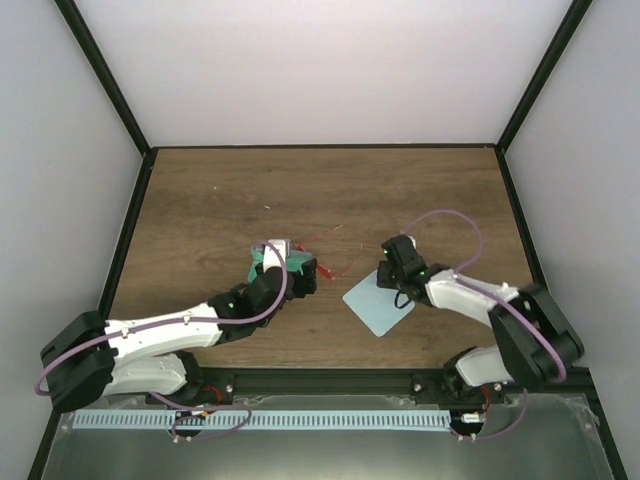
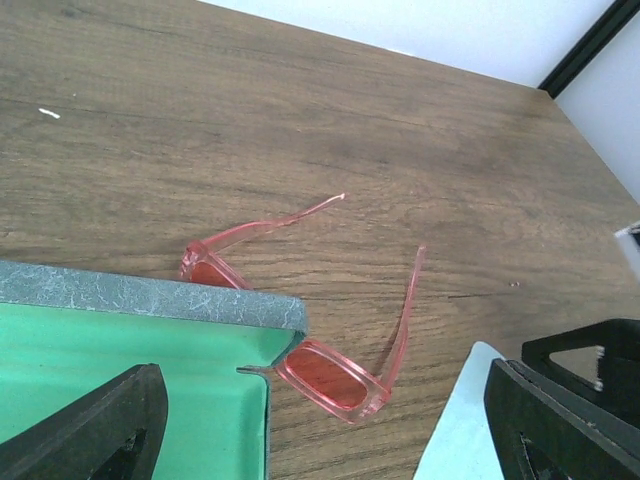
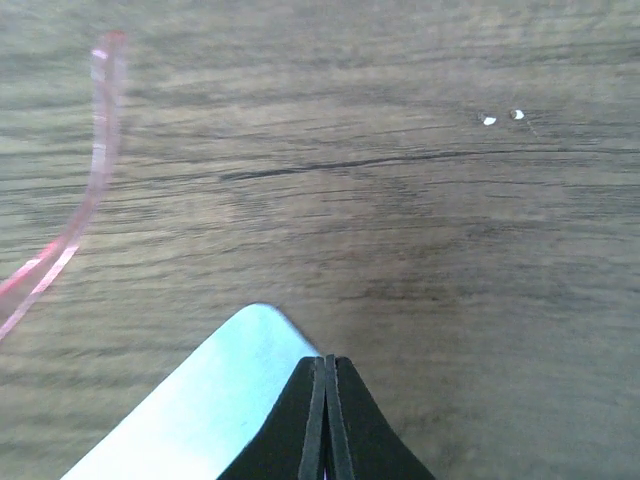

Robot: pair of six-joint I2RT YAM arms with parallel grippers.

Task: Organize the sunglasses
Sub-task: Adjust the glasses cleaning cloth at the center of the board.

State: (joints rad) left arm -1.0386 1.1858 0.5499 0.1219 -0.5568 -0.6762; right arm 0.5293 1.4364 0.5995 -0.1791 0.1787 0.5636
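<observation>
The sunglasses [image 1: 322, 258], with red lenses and thin pink arms unfolded, lie on the wooden table. In the left wrist view the sunglasses [image 2: 330, 375] have one lens partly tucked under the corner of the open grey-blue case [image 2: 150, 298] with its green lining. My left gripper [image 1: 292, 272] is open wide, and in its wrist view the left gripper [image 2: 325, 425] spans the case corner and the near lens without touching the glasses. My right gripper [image 1: 392, 268] is shut, and its fingertips [image 3: 327, 365] sit at the far corner of the light blue cloth [image 3: 200, 400].
The light blue cloth [image 1: 378, 305] lies flat right of the glasses. One pink arm of the glasses [image 3: 95, 170] shows left of the right gripper. The case [image 1: 268, 258] sits under the left wrist. Black frame rails and white walls bound the table.
</observation>
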